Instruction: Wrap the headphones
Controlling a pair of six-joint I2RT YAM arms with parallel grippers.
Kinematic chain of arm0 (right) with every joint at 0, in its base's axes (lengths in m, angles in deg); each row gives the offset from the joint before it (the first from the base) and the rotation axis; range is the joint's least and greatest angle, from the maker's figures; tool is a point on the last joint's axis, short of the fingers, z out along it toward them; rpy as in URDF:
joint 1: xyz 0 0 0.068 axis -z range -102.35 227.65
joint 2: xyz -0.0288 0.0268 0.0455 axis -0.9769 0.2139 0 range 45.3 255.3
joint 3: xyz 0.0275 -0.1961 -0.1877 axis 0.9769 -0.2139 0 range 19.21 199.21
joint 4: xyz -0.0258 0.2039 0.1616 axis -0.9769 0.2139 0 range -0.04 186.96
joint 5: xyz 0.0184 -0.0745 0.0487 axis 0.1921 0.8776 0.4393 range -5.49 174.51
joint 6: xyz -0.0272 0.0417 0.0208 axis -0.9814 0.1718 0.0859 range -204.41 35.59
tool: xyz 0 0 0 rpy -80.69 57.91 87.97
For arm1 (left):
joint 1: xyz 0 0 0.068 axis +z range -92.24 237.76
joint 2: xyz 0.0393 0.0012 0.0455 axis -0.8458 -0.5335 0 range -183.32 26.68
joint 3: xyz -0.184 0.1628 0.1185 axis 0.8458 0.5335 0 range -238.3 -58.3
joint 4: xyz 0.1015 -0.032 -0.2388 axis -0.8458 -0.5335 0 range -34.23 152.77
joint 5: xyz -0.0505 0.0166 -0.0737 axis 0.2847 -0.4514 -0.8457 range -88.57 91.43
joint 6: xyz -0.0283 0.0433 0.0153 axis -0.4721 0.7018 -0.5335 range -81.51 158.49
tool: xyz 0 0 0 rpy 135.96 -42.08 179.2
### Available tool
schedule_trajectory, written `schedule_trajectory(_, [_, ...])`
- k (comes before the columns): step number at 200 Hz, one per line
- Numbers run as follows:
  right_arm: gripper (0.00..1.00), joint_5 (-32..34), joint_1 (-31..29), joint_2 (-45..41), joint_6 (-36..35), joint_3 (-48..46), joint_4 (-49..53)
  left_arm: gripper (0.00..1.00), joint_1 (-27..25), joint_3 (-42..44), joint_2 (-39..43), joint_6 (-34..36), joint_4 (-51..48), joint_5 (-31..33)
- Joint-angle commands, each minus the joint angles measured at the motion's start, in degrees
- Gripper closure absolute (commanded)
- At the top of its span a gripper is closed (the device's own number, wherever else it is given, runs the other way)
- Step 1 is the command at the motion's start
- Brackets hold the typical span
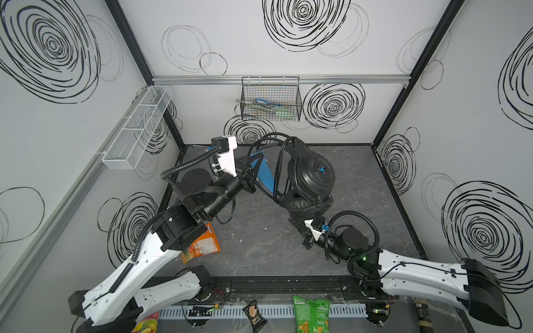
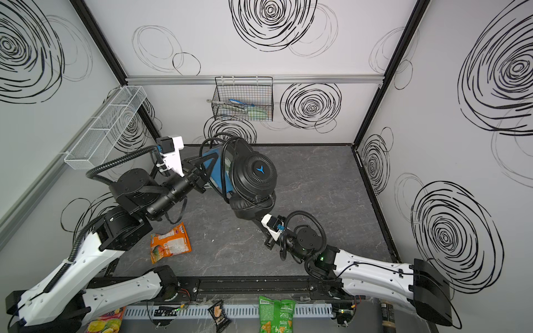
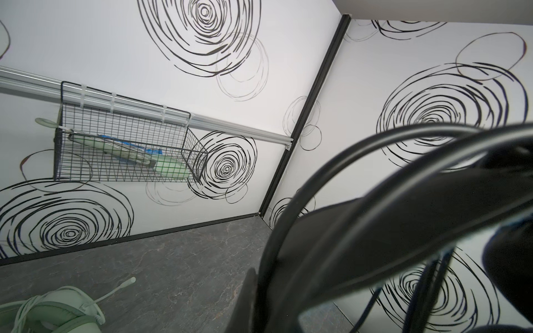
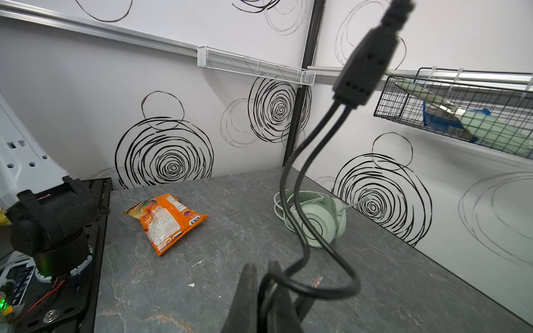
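The left gripper [image 1: 248, 176] pinches the black headset [image 1: 313, 173] by its headband [image 1: 262, 170], lifting it clear of the tabletop [image 4: 230, 201], seemingly so the right gripper [image 4: 264, 281], clamped on the black cable [image 4: 300, 161] just below, can wind it; the mint-green headset [image 4: 314, 219] lies beyond.

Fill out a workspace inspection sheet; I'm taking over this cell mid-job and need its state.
Surface: dark marbled tabletop, pale specks.
Job's things: black headset held aloft; mint-green headset lying by the back wall.
Clutter: orange snack bag on tabletop; snack packets beyond front rail.
Grippers: left tool shut on black headset's headband; right tool shut on black cable.
Cables: black cable looped over the headband.
Surroundings: black wire basket, back wall; white mesh basket, side wall.
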Motion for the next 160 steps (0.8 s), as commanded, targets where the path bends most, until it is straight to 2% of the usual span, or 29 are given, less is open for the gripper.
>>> schedule_trajectory(1, [1.00, 2.84, -1.19, -1.42, 1.39, -0.23, 1.11, 1.00, 2.31, 0.39, 0.61, -4.95, 9.29, 4.24])
schedule_trajectory(30, [1.00, 5.56, -3.41, -1.29, 1.91, -1.64, 0.85, 1.00, 4.73, 1.38, -1.96, -6.41, 10.89, 7.39])
schedule_trajectory(94, [1.00, 9.89, -9.36, 4.91, 2.08, -0.49, 1.08, 1.00, 6.01, 2.35, -7.44, -7.55, 14.20, 13.28])
schedule_trajectory(120, [1.00, 11.67, -11.15, 9.14, 2.55, 0.93, 1.12, 1.00, 7.68, 2.78, -8.59, -10.23, 15.38, 10.52])
schedule_trajectory(138, [1.00, 14.74, -11.09, 12.93, 5.95, 2.67, 3.30, 1.00, 7.67, 2.95, -8.51, -12.14, 15.87, 8.63])
schedule_trajectory(160, [1.00, 16.86, -10.39, 18.25, 6.14, 2.60, -0.93, 1.00, 7.02, 3.83, -7.40, -15.35, 16.32, 6.30])
